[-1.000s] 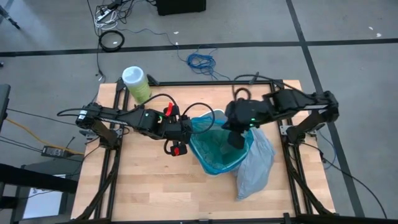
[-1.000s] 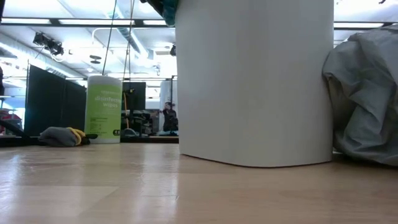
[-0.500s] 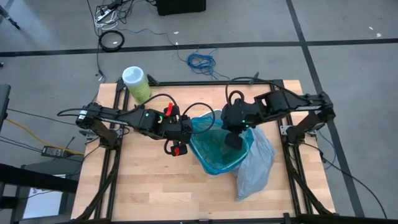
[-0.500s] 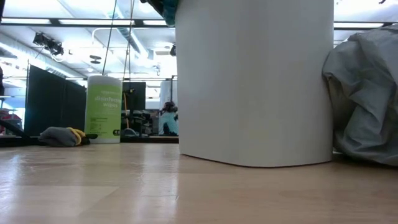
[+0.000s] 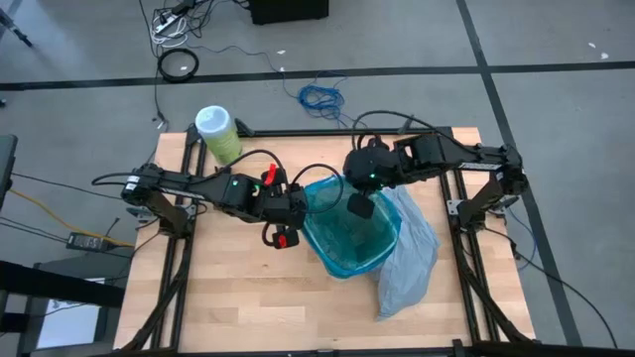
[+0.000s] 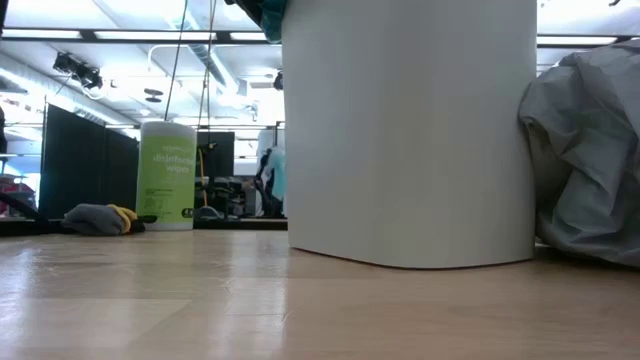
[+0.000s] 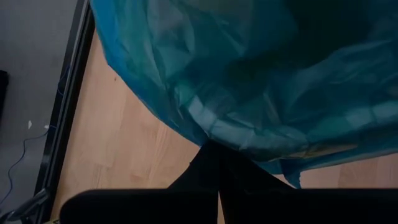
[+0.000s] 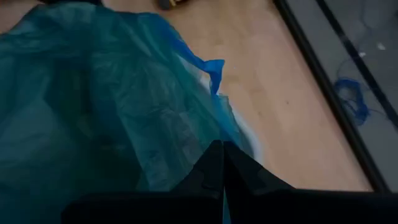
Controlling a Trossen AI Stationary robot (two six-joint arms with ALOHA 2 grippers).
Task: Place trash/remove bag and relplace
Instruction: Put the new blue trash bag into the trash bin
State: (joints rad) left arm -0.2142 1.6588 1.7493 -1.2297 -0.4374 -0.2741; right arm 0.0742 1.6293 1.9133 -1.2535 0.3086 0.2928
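On the wooden table stood a white bin with a teal-green plastic bag spread over its mouth. The left gripper was at the bin's left rim. Its fingers were pressed together on the edge of the teal-green bag there. The right gripper hung over the far side of the bin's mouth. Its fingers were pressed together too, and they pinched the teal plastic at that rim. The pale grey bag lay crumpled on the table, touching the bin's right side. It looked puffy and wrinkled in the low view. No trash could be seen loose on the table. A green tub of wipes stood at the table's far left corner, well apart from the bin.
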